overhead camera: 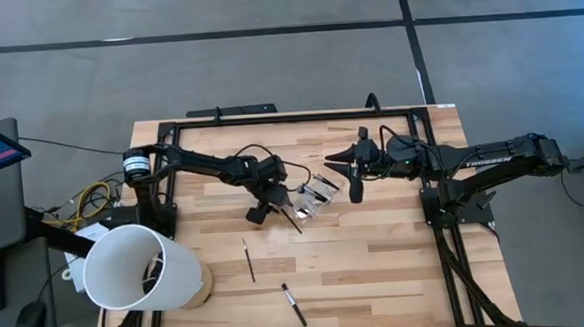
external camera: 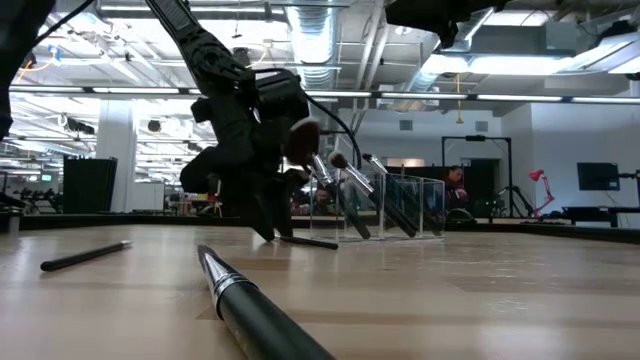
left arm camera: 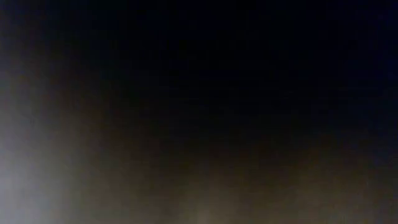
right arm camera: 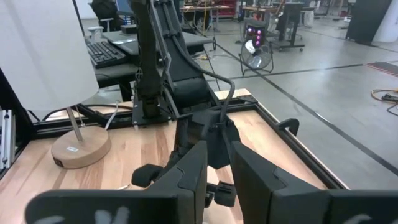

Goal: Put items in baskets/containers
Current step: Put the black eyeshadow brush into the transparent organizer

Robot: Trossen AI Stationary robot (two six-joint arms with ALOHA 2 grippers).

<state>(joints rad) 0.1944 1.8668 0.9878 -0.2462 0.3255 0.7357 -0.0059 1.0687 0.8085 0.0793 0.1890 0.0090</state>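
Overhead view evenly lit, soft shadows on the pale wooden slatted counter [overhead camera: 357, 250]. Low view backlit by bright ceiling strip lights, arms in silhouette, nearest thick black silver-banded brush handle [external camera: 262, 318] blurred. Left wrist view almost black, nothing readable; right wrist view bright, clear.

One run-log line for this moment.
left gripper: beside clear box | right gripper: waiting | three brushes loose on table

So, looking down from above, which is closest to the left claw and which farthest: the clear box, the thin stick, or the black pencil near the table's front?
From the left gripper, in the high view:
1. Clear box, right beside it, toward the right arm.
2. Thin stick, lying on bare wood nearer the front.
3. Black pencil, farthest, close to the front edge.
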